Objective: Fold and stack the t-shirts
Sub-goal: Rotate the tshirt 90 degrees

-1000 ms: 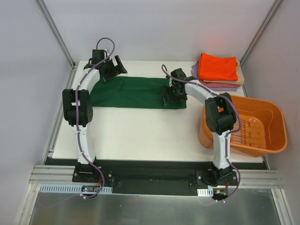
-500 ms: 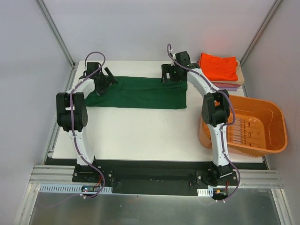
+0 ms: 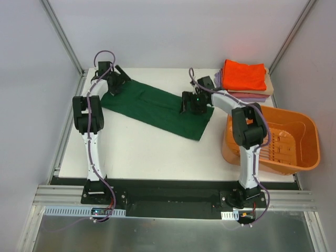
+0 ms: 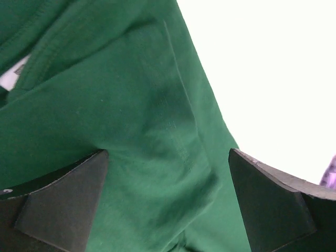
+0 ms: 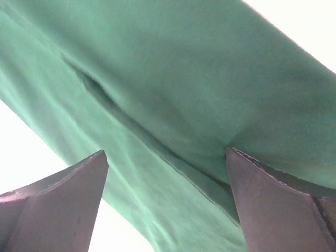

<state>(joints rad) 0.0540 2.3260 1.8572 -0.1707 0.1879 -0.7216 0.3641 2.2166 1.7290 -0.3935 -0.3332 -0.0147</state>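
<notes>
The dark green t-shirt (image 3: 157, 105) lies on the white counter (image 3: 147, 152), folded into one long strip. The strip is slanted. One end points to the far left corner and the other end points toward the near right, by the orange basket (image 3: 278, 142).

At the far left end, the left wrist view shows a small white tag (image 4: 14, 72) by the shirt's edge. It is too small to read.

The left end effector (image 3: 113, 83) sits over the far left end of the strip. Its fingers (image 4: 63, 199) are wide apart, with green cloth showing between them.

The right end effector (image 3: 191, 102) sits over the other end. Its fingers (image 5: 273, 199) are wide apart too, over a long crease in the cloth.

In the far right corner is a pile of folded shirts. The orange t-shirt (image 3: 244, 75) is on top, then the tan t-shirt (image 3: 269, 85), and the lavender t-shirt (image 3: 247, 96) is under them.
</notes>
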